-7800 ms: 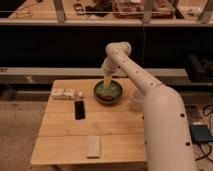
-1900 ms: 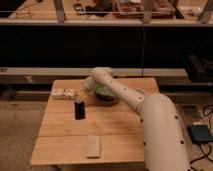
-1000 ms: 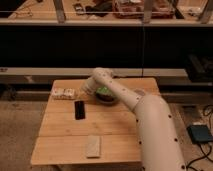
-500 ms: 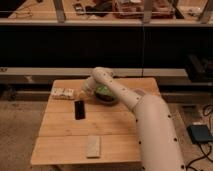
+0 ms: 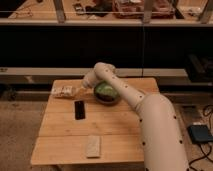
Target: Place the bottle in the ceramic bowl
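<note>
- Wooden table [image 5: 60,130] in a dim workroom, with dark shelving [image 5: 75,45] across the back wall. Everything I am working with sits on this table.
- My robot's white arm [image 5: 150,115] comes in from the front right and stretches over the table to its back left part, passing just above the bowl.
- At the back middle stands the ceramic bowl [image 5: 104,92], dark outside and glossy green inside. The bottle is not in it, so the placing is not done.
- Left of the bowl, near the back left edge, the bottle [image 5: 63,91] is held on its side just above the wood, whitish and speckled.
- A flat black rectangle [image 5: 79,109] lies just in front of the bottle and gripper. It is off the line between bottle and bowl.
- A pale flat block [image 5: 93,146] rests near the front edge, well apart from the work.
- Between bottle and bowl, the gripper [image 5: 80,90] sits low at the bottle's right end, its fingers drawn together, apparently clamped on that end.
- My judgement: the grasp looks made. Lifting has begun; carrying right over the rim and releasing remain, and nothing seems to block that path.
</note>
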